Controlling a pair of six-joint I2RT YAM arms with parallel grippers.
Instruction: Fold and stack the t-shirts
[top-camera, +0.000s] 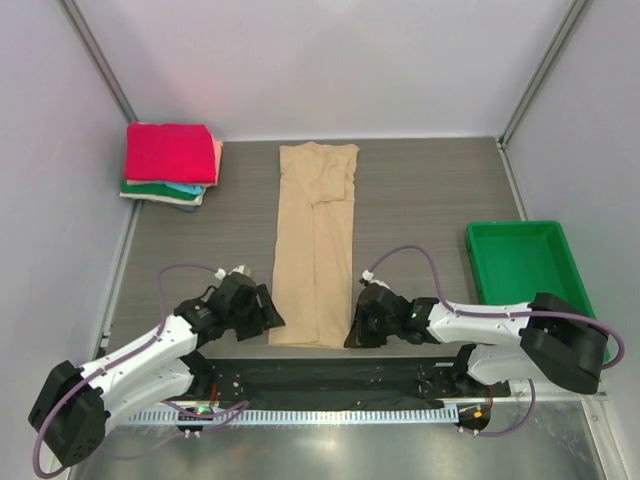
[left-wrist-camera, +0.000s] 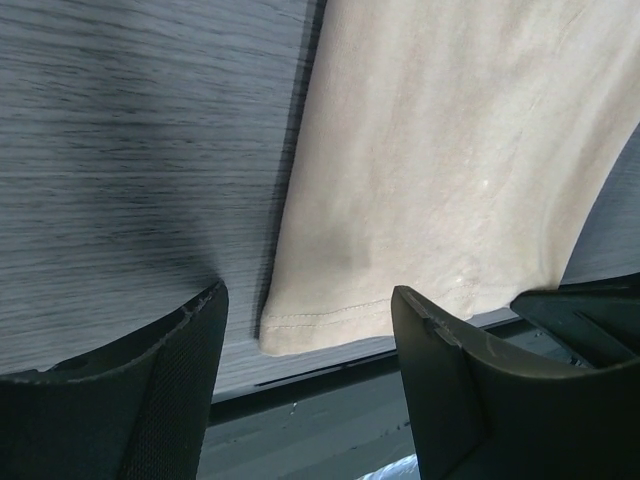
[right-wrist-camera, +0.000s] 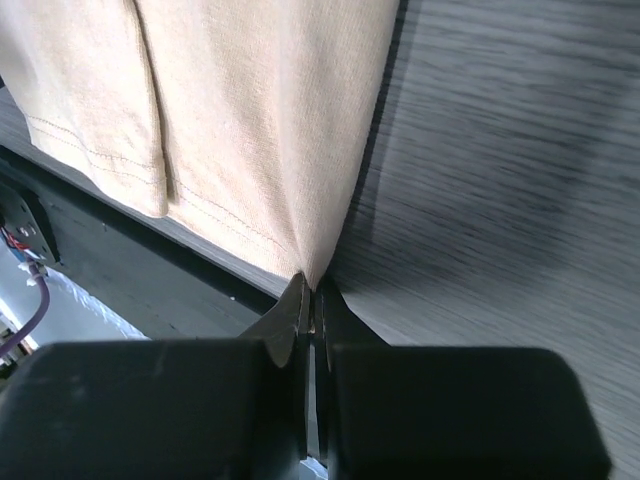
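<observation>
A tan t-shirt (top-camera: 315, 245) lies folded lengthwise in a long strip down the middle of the table, hem toward me. My right gripper (top-camera: 352, 337) is shut on the tan t-shirt's near right hem corner (right-wrist-camera: 312, 272), the cloth pinched between the fingertips. My left gripper (top-camera: 272, 318) stands open beside the near left hem corner (left-wrist-camera: 300, 328), one finger (left-wrist-camera: 190, 350) over the bare table and the other (left-wrist-camera: 440, 350) over the cloth, nothing held. A stack of folded t-shirts (top-camera: 170, 162), pink-red on top over salmon, teal and green, sits at the far left.
A green plastic tray (top-camera: 528, 272) stands at the right side of the table. The table's near edge and a black base rail (top-camera: 320, 375) run just below both grippers. Grey side walls close in the workspace.
</observation>
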